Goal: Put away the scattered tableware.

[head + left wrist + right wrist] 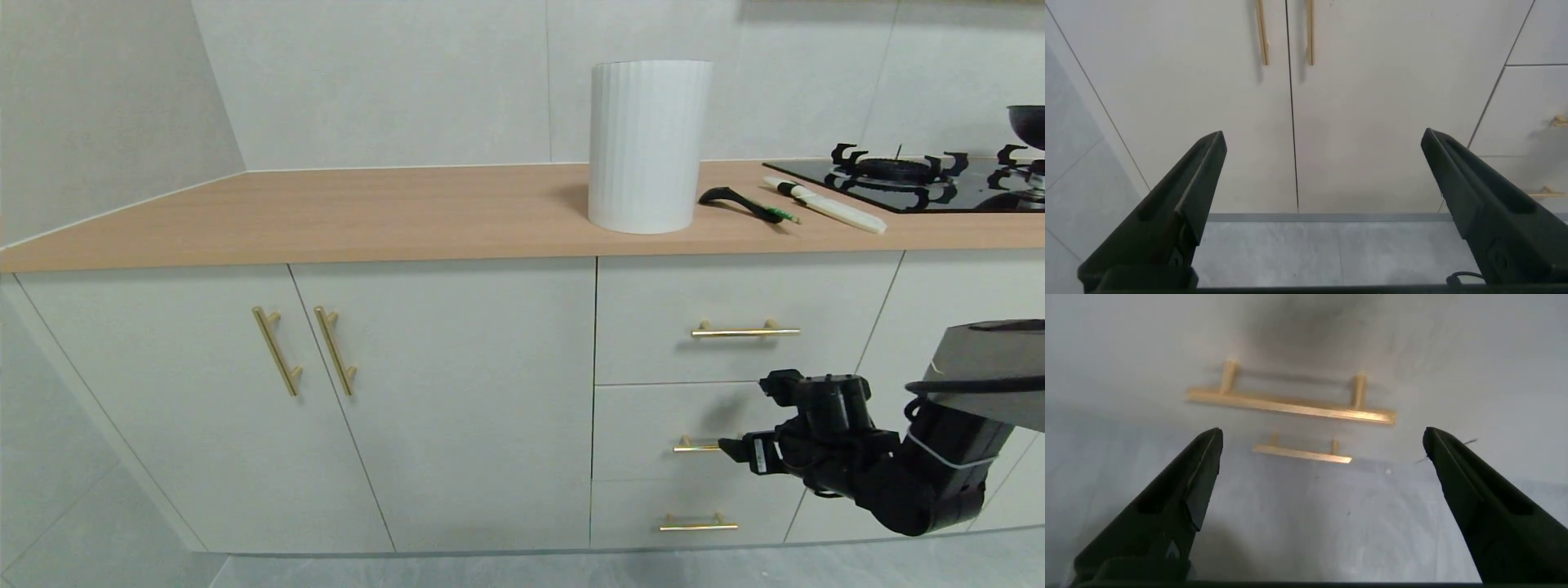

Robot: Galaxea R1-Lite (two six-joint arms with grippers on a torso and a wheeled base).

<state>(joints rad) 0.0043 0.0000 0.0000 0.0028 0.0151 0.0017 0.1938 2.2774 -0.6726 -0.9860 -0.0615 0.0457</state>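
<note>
On the wooden countertop (367,212) the tableware lies at the right side, close to the gas hob (906,181). There is a black-handled utensil (739,202) with a green tip, and just beside it, toward the hob, a white knife (829,207). Both lie flat and at a slant, and they are apart from each other. To the left of the utensil, very near to it, a tall white ribbed container (647,147) stands upright. The right gripper (756,418) is low, well below the countertop, in front of the drawers. Its fingers are spread wide and they hold nothing. It points at the middle drawer handle (694,447). In the right wrist view this golden bar lies between the two fingers but further off, and I cannot tell whether they touch it. The bottom drawer handle (698,524) is under it. The left gripper (1323,216) is spread wide as well, and it is empty. It faces the lower part of the double cabinet doors (1372,106), where they meet the grey floor (1323,245). The two golden door handles (1263,33) are further up on the doors.
</note>
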